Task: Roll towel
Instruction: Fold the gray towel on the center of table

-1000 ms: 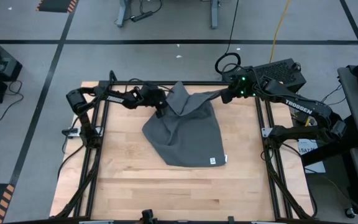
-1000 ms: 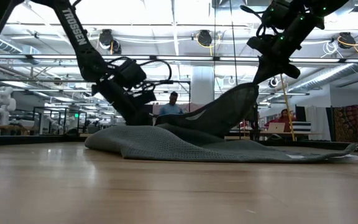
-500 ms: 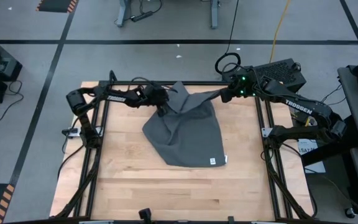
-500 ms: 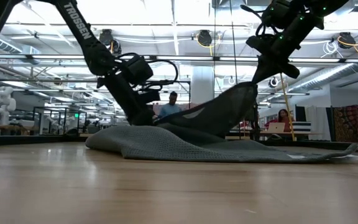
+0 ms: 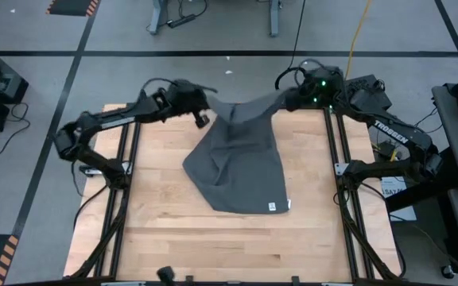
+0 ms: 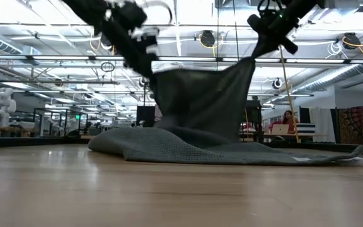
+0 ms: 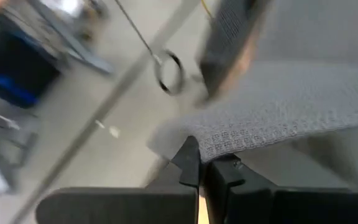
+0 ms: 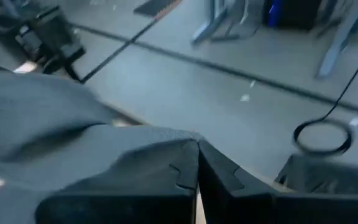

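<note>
The dark grey towel (image 5: pixel 241 171) lies with its near part on the wooden table (image 5: pixel 173 238); a small white tag (image 5: pixel 271 206) shows at its near right corner. Its far edge is raised between both grippers and hangs like a curtain (image 6: pixel 200 101) in the low view. My left gripper (image 5: pixel 207 110) is shut on the far left corner. My right gripper (image 5: pixel 287 98) is shut on the far right corner. My left gripper pinches the towel's far left corner (image 7: pixel 219 148) between its two fingers, slanting down from the table's left. That corner is lifted clear and the cloth hangs below it. My right gripper pinches the far right corner (image 8: pixel 166 149) between its shut fingers, slanting down from the far right. The edge between the two corners (image 6: pixel 203 68) runs nearly straight, the right end higher.
Black frame rails (image 5: pixel 126 199) run along the table's left and right sides. Beyond the far right corner stand a black box (image 5: pixel 364 91) and a cable loop (image 5: pixel 291 79). Bare wood lies near and to the left of the towel.
My left gripper has taken the towel's far left corner and gone steeply up with it. My right gripper has also risen with its corner. The far edge, slack and low before, now hangs spread between them; the near part has stayed on the table.
</note>
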Robot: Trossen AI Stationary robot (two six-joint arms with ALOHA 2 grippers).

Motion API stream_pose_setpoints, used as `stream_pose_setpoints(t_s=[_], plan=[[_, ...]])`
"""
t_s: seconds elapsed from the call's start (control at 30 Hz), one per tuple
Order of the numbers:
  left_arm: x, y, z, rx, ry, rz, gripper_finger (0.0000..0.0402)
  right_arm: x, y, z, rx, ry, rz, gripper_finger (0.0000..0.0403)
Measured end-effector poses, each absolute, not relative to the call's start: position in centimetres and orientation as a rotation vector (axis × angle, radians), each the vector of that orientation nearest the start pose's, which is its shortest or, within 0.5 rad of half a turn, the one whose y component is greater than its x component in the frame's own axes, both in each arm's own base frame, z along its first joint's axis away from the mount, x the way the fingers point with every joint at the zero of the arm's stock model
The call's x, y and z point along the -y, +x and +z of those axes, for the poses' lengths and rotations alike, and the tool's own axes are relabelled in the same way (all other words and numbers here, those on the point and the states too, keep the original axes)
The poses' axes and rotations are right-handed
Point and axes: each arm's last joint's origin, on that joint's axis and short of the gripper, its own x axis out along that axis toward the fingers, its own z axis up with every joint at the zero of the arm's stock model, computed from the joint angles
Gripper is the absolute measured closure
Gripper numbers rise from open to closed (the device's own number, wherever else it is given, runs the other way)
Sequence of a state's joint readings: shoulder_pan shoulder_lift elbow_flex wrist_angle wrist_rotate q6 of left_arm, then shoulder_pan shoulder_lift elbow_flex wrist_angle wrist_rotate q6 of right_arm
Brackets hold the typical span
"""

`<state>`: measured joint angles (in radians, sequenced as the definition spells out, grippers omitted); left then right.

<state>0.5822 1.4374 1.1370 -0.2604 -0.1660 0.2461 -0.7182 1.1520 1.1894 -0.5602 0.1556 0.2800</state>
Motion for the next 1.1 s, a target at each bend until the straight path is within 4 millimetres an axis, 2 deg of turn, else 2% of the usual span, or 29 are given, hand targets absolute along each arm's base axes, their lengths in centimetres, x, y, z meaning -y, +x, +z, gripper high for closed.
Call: stream_pose_setpoints(t_s=[0.23,0.33,0.43,0.57,0.8,1.0,1.1], plan=[[-17.1,23.7,39.1,-0.409,0.188,0.750,0.0399,16.6,17.5,42.8,-0.156,0.301,-0.923,0.0403],[-16.3,22.3,41.5,-0.396,0.190,0.751,0.0399,16.3,17.2,44.6,-0.120,0.275,-0.917,0.0403],[-15.1,21.0,43.1,-0.412,0.136,0.702,0.0399,15.8,16.8,45.8,-0.123,0.275,-0.909,0.0403],[-12.7,19.3,45.0,-0.358,-0.002,0.514,0.0400,14.4,16.4,47.3,-0.147,0.315,-0.793,0.0403],[-6.2,16.0,49.4,-0.122,-0.186,0.080,0.0400,10.4,15.8,50.9,-0.130,0.477,-0.422,0.0403],[-2.0,13.6,53.7,0.069,-0.303,-0.181,0.0400,6.4,14.6,55.0,-0.013,0.502,-0.188,0.0403],[-0.6,13.6,55.5,0.147,-0.336,-0.293,0.0400,4.7,13.7,56.9,0.057,0.515,-0.083,0.0403]])
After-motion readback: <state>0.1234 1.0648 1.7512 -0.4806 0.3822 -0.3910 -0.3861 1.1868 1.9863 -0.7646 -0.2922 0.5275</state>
